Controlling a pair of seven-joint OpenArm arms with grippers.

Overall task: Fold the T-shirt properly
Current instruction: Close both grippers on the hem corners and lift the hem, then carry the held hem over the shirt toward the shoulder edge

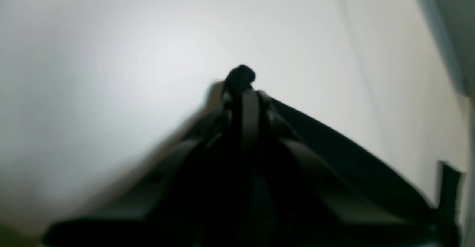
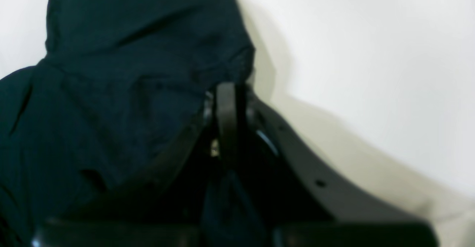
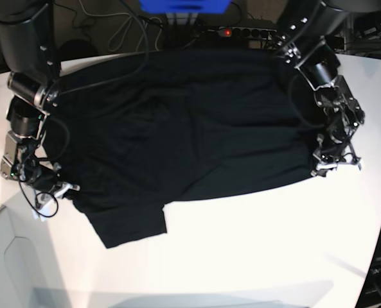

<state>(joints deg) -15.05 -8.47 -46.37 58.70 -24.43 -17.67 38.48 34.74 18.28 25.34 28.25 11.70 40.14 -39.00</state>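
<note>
T-shirt spread plain side up across the far half of the white table, black cloth reaching from the rear edge toward the middle, one sleeve or hem flap hanging nearer at lower left of the base view; no print showing. Left gripper at the garment's edge on the base view's right, jaws closed on a small bunched tuft of black fabric poking out past the fingertips in the wrist view; table surface bright behind it, picture blurred. Right gripper at the opposite edge on the base view's left, jaws closed with dark cloth draped up against and over the tips; pinch on the T-shirt judged likely, though the exact contact is hidden by the fold of fabric. Grips placed at two opposite side edges, presumably so that both corners can be lifted together and carried across for a first fold without the cloth twisting. Cloth between the grippers lying fairly flat, some wrinkles mid-body. Fold judged not yet made; task at an early stage.
</note>
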